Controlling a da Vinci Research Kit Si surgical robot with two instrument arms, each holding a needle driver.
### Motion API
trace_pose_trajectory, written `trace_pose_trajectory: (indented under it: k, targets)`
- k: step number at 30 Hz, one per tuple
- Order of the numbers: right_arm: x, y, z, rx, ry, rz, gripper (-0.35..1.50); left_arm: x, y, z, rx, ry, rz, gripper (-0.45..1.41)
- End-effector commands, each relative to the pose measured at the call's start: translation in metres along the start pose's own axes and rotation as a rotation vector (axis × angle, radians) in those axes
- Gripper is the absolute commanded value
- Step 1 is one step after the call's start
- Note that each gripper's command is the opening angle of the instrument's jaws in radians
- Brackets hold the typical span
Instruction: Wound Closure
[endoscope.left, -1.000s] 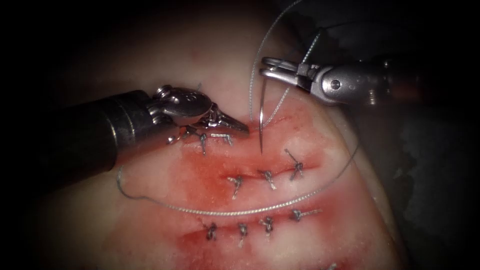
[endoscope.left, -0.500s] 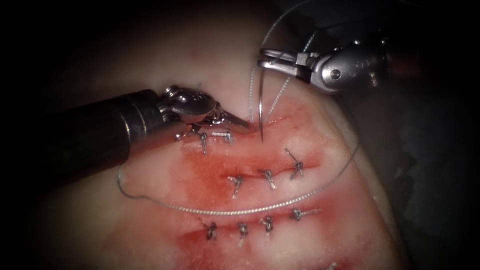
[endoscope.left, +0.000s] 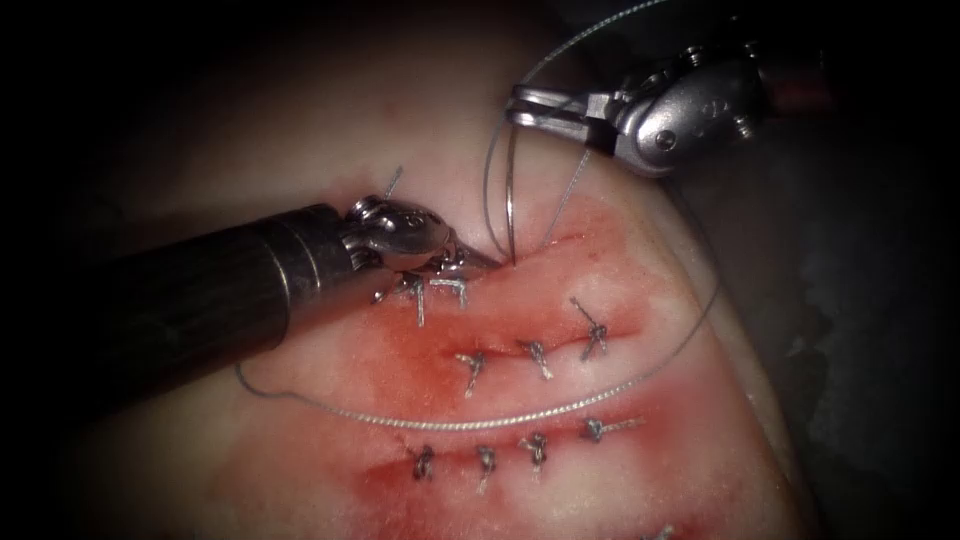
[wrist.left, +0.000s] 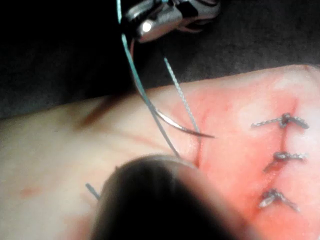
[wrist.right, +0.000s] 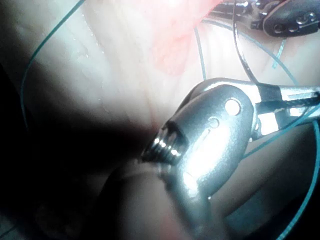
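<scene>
My right tool comes in from the upper right, shut on the curved needle near its tail end. The needle hangs down from those jaws and its tip meets the tissue at the left end of the open stretch of the cut. In the left wrist view the needle lies across the cut with its point still bare. My left tool reaches in from the left, jaws shut and holding nothing, their tip on the tissue just left of the needle point. Thread sweeps in a long loop over the tissue.
Two knotted stitches sit under the left tool on the same cut. Lower down, two closed cuts carry rows of stitches. Red fluid stains the tissue around them. The tissue falls away into dark at the right.
The right tool rose and turned, swinging the needle point up and left to the cut's edge beside the left tool's tip. The left tool slid slightly to the right.
</scene>
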Motion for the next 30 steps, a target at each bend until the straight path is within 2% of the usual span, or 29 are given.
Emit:
trace_pose_trajectory:
  k: [1, 10, 22, 30]
  targets:
    - [0.0006, -0.0006, 0.0009, -0.008, -0.004, -0.004, -0.35, -0.0014, 0.0007, 0.0001, 0.0, -0.005, 0.001, -0.45]
    - [0.0013, -0.0006, 0.0007, -0.038, 0.011, 0.008, -0.35, -0.0022, 0.0003, -0.0006, 0.064, -0.022, -0.016, -0.45]
    - [0.0011, -0.0019, 0.0009, -0.075, -0.018, -0.029, -0.35, -0.0023, -0.0009, -0.0008, 0.108, -0.009, -0.006, -0.45]
    - [0.0015, -0.0012, 0.002, -0.094, -0.003, -0.048, -0.35, -0.0036, -0.0012, -0.0018, 0.129, -0.016, -0.004, -0.45]
